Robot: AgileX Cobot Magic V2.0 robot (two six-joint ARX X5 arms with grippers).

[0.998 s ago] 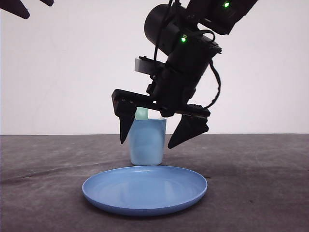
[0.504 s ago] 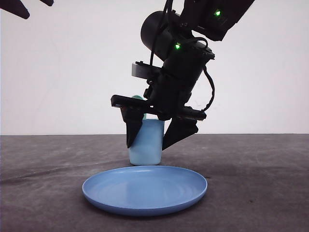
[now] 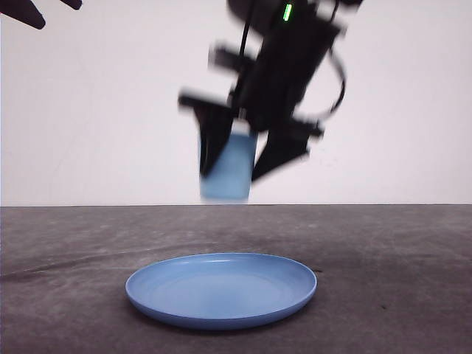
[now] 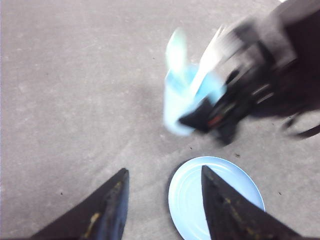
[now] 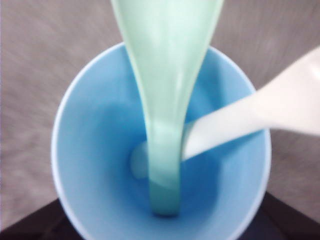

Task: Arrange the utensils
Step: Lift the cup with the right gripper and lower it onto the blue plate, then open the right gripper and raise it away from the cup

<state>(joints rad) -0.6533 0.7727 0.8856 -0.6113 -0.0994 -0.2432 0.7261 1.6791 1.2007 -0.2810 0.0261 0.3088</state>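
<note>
At upper centre of the front view the right gripper point(image 3: 237, 166) pinches the light blue plastic cup point(image 3: 227, 171) in the air above the round blue plate point(image 3: 221, 289). Inside the cup stand a pale mint-green plastic spoon point(image 5: 166, 100) and a cream-white plastic fork point(image 5: 250, 117) — handles down. The left gripper point(image 4: 162, 197) is spread, holding nothing.

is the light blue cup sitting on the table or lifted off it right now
Lifted. The cup hangs above the table, clamped in the right gripper, with the green spoon and white fork inside.
</note>
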